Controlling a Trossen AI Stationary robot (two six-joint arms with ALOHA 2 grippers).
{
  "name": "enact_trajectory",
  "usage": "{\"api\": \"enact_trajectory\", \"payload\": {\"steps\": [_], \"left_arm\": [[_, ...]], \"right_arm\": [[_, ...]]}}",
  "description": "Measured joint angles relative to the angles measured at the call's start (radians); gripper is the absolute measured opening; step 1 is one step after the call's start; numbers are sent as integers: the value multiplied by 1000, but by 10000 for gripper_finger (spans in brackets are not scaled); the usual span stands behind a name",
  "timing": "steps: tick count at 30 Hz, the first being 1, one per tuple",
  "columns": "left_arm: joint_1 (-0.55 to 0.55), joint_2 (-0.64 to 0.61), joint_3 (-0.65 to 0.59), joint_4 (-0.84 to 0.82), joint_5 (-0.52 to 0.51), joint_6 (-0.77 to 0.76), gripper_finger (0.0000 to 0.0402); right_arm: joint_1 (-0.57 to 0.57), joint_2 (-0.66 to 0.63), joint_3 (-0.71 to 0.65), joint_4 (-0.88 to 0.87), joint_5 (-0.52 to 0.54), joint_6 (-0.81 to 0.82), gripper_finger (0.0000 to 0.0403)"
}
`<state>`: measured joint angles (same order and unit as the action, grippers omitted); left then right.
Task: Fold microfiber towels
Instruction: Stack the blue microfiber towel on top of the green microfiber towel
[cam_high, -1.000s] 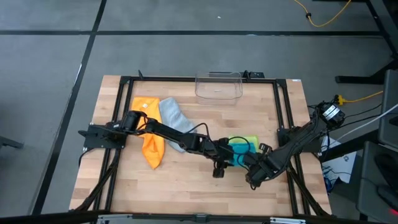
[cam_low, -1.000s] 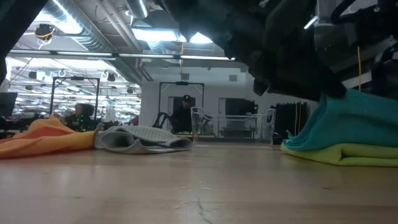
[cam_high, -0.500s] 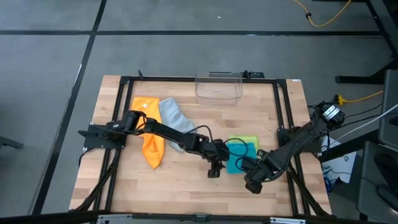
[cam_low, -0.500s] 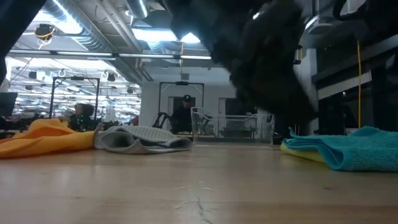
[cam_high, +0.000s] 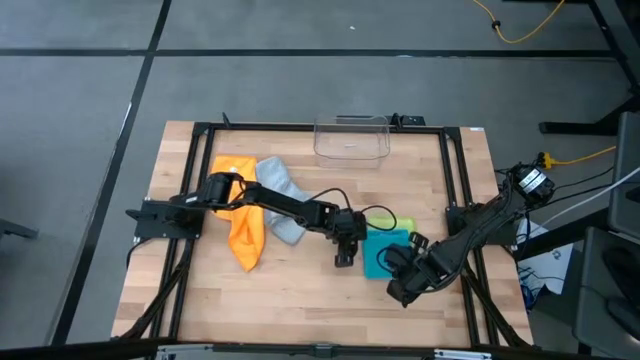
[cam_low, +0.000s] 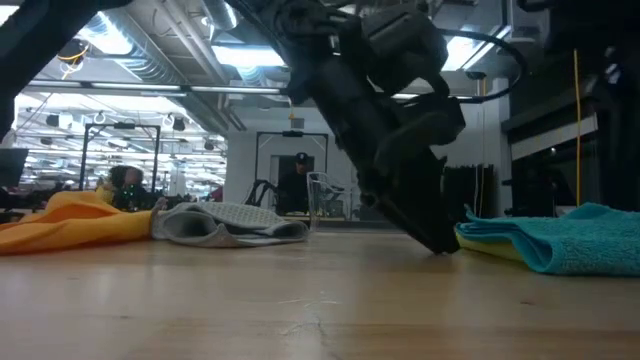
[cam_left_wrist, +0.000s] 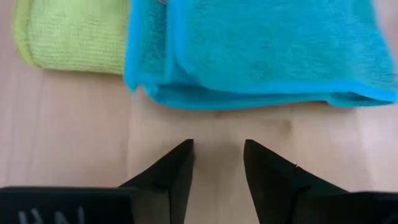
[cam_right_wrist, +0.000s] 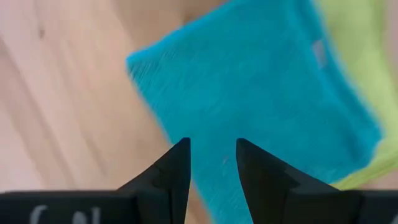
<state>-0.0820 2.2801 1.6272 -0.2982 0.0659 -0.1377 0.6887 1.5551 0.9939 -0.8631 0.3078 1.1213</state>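
Observation:
The teal towel (cam_high: 388, 250) lies folded flat on the lime green towel (cam_high: 386, 222), right of the table's middle. My left gripper (cam_left_wrist: 217, 155) stands open on bare wood just left of the teal towel's left edge (cam_left_wrist: 249, 96), slanting down with its tips low by the tabletop (cam_low: 440, 245). It touches no cloth. My right gripper (cam_right_wrist: 212, 155) hovers open over the teal towel's near part (cam_right_wrist: 261, 93). The orange towel (cam_high: 243, 225) and the grey towel (cam_high: 280, 200) lie crumpled at the left.
A clear plastic bin (cam_high: 351, 138) stands at the table's far edge, in the middle. Black rails (cam_high: 200, 160) run along the table's sides. Bare wood (cam_high: 300, 290) shows along the near edge. In the low view, people show in the room beyond the table.
My left gripper has drawn back off the teal towel toward the table's left and sunk to the tabletop beside the towel, tipping more steeply down. The teal towel's raised part has dropped, and the towel now lies flat on the green one.

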Motion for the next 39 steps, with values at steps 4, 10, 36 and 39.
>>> {"api": "enact_trajectory", "payload": {"steps": [4, 10, 36, 39], "left_arm": [[1, 2, -2, 34, -9, 20, 137], [0, 9, -3, 53, -56, 69, 125], [2, 17, -7, 253, -117, 107, 122], [-2, 17, -7, 267, -113, 107, 121]], "right_arm": [[-38, 19, 0, 2, 74, -1, 131], [-122, 101, 0, 0, 91, -40, 131], [-180, 151, 0, 22, 200, -49, 131], [-180, 151, 0, 23, 205, -50, 131]]}}
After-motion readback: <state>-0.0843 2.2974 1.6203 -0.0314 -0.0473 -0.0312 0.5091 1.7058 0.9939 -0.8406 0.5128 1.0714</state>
